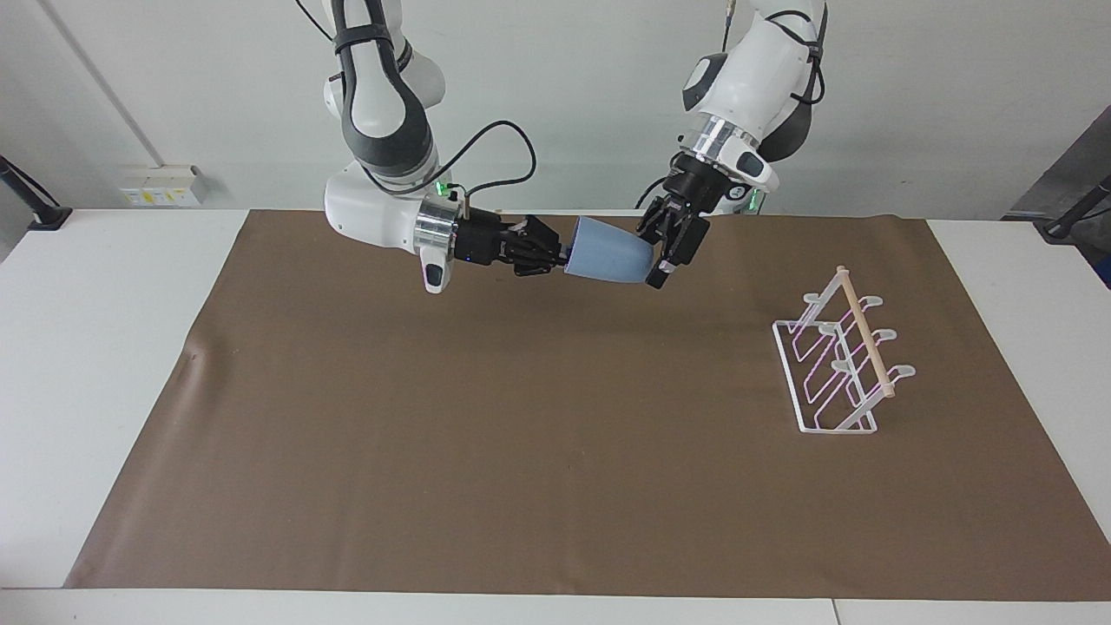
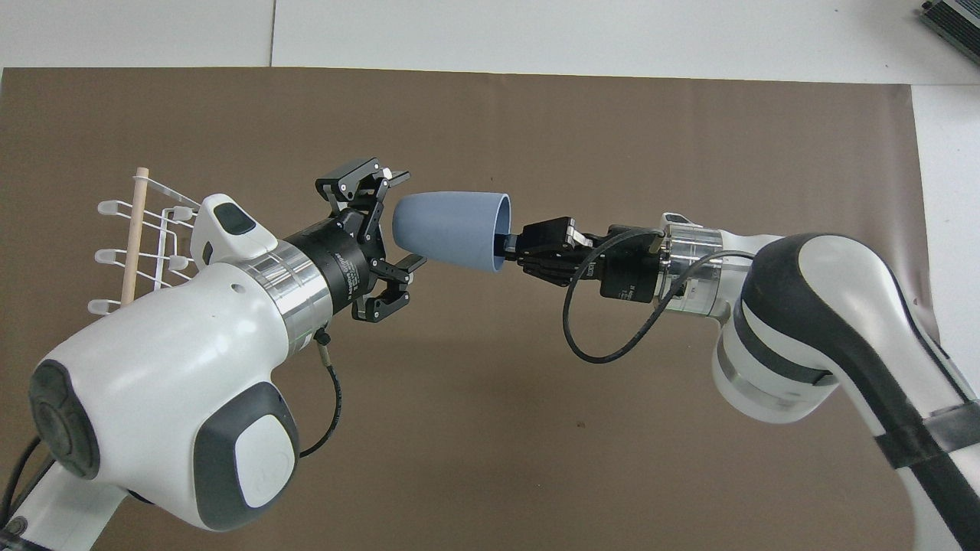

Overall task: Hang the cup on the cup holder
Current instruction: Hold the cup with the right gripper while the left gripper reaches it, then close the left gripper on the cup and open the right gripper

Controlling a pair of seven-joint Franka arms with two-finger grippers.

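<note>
The light-blue cup lies on its side in the air over the brown mat, also seen in the overhead view. My right gripper is shut on the cup's rim, one finger inside the mouth. My left gripper is open, with its fingers on either side of the cup's narrow base end; I cannot tell whether they touch it. The white wire cup holder with its wooden rod stands on the mat toward the left arm's end, partly hidden by my left arm in the overhead view. Nothing hangs on it.
A brown mat covers most of the white table. A black cable loops under my right wrist.
</note>
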